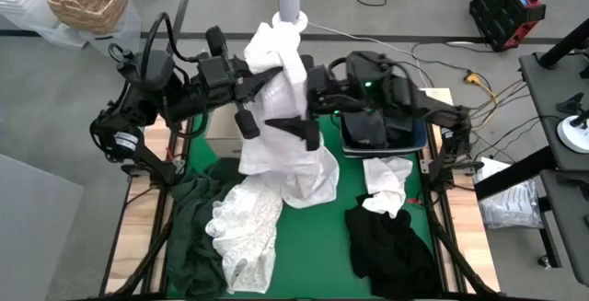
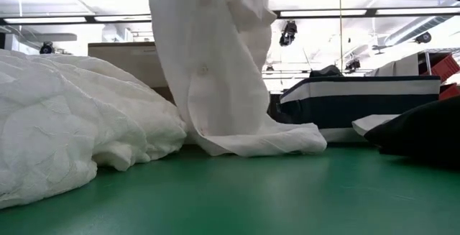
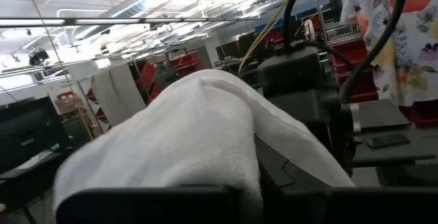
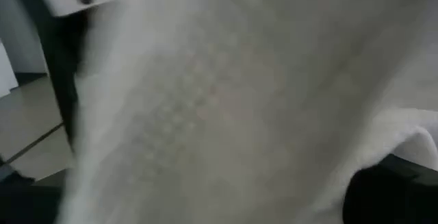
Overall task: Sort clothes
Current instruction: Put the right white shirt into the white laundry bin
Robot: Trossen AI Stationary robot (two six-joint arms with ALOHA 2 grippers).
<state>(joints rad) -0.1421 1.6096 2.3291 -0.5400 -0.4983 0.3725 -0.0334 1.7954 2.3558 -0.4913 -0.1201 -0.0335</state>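
White fabric, a shirt [image 1: 281,108], is held raised above the counter [image 1: 313,237] by the left gripper [image 1: 276,73], its jaws clamped on the cloth near the top; the hem trails onto the green surface. The right gripper [image 1: 308,135] is positioned against the hanging shirt, jaws spread wide. A lace garment [image 1: 244,223], a dark green garment [image 1: 195,214], a black garment [image 1: 391,241] and a small white garment [image 1: 386,181] are spread on the counter.

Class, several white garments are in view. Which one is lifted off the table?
The white shirt, held up by the left gripper; its hem trails on the mat. The lacy white garment and small white garment lie crumpled.
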